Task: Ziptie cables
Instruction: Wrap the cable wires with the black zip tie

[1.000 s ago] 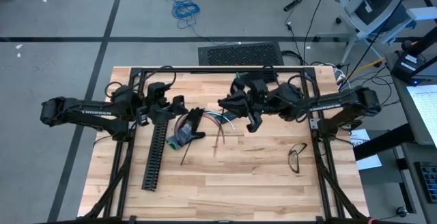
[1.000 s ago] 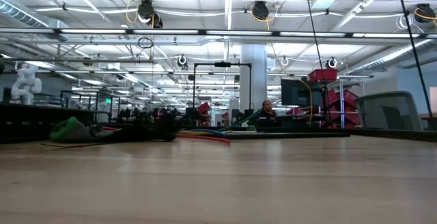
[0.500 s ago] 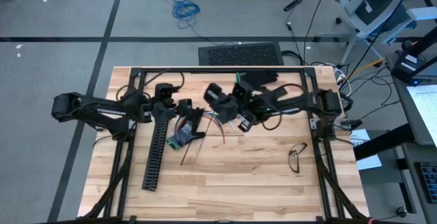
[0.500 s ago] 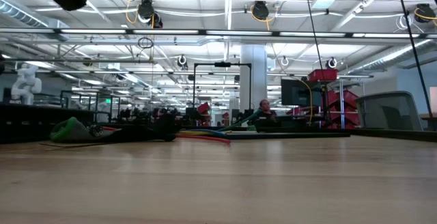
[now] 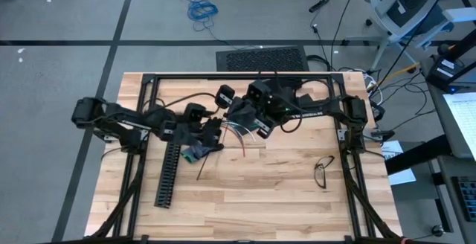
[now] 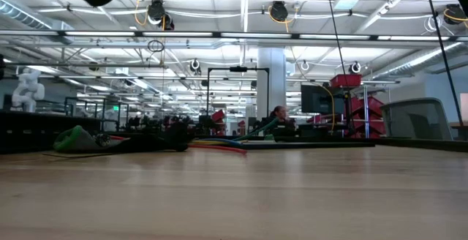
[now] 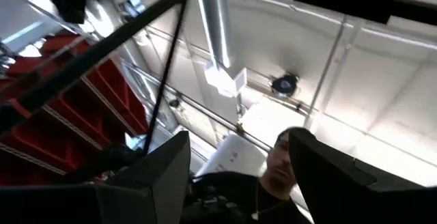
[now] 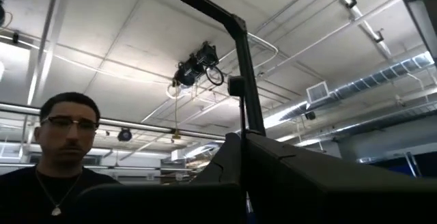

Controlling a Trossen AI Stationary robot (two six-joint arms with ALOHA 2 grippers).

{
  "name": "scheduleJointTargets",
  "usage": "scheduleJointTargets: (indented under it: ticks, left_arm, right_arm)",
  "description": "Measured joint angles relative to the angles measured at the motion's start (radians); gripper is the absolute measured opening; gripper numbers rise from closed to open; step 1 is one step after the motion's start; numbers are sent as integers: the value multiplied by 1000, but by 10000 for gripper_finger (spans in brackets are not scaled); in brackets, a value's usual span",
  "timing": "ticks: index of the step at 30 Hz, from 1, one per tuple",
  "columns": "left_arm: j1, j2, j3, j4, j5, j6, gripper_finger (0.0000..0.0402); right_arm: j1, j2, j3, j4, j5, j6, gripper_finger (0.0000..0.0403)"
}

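Both arms crowding over cables (image 5: 236,130) mid-worktop (image 5: 268,192), hiding most. Left tool (image 7: 235,176) spread apart, gripping nothing; right tool (image 8: 244,166) pinched closed, empty. Wrist views showing ceiling and a person.

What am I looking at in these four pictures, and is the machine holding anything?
It is a robot with two dark arms at a wooden table. One picture looks straight down, one looks level across the tabletop, and two come from cameras on the arms' wrists, now pointing up at the ceiling and a person beyond. The left gripper is open, with nothing between its fingers. The right gripper is shut and also seems empty. Both are raised above the table's middle. Below them lie the cables, a loose bundle of coloured wires. Nearby are a long black slotted channel and a pair of glasses.
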Motion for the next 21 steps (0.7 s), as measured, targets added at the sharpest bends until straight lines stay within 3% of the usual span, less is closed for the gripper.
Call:
scheduleJointTargets:
  ticks: [7,16,21]
  left_arm:
    - [3,73,79,0,58,3,240]
    - [51,76,81,0,99,-28,240]
    - [58,76,80,-18,97,-14,240]
  right_arm:
    - [0,0,0,34,-4,49,0]
    - [29,-4,0,119,-2,109,0]
    - [39,-4,0,125,63,92,0]
